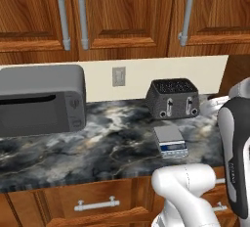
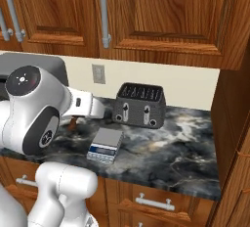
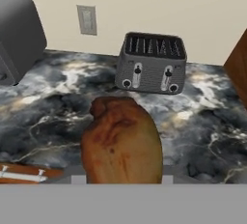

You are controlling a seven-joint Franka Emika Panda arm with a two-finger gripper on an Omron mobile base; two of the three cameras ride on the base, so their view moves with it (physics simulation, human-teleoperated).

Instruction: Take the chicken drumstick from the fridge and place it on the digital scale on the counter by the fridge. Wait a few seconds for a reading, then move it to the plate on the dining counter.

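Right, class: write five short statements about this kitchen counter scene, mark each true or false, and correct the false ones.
1. The chicken drumstick is held in the gripper, above the counter. True.
2. The drumstick already lies on the digital scale. False: the scale's top is bare.
3. The toaster stands behind the scale, against the wall. True.
4. The scale's dark display strip faces the wall. False: it faces the counter's front edge.
5. A white plate sits beside the toaster. False: the things on the counter are the toaster, the scale and a large grey appliance.
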